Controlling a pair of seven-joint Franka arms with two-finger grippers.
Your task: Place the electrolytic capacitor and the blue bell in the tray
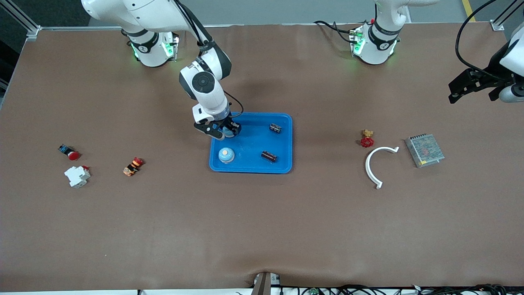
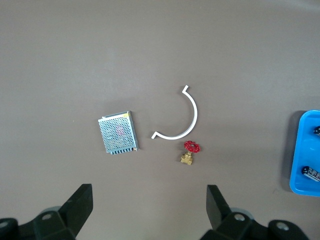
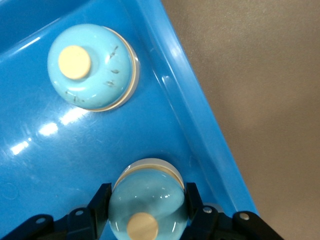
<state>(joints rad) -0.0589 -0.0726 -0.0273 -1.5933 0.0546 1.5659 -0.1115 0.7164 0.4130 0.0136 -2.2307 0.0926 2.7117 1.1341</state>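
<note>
Holding one blue bell (image 3: 145, 200) over the tray (image 1: 282, 164), right end effector (image 1: 224, 130) clamped, second bell (image 1: 226, 155) and two capacitors (image 1: 269, 156) inside, left end effector (image 2: 150, 210) wide open, empty.

Tray (image 1: 286, 141) is getting crowded: bell (image 1: 226, 155) and two capacitors (image 1: 275, 128) inside, open middle strip between them.

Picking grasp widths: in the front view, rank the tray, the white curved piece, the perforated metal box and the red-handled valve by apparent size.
1. tray
2. white curved piece and perforated metal box: too close to rank
3. red-handled valve
</note>
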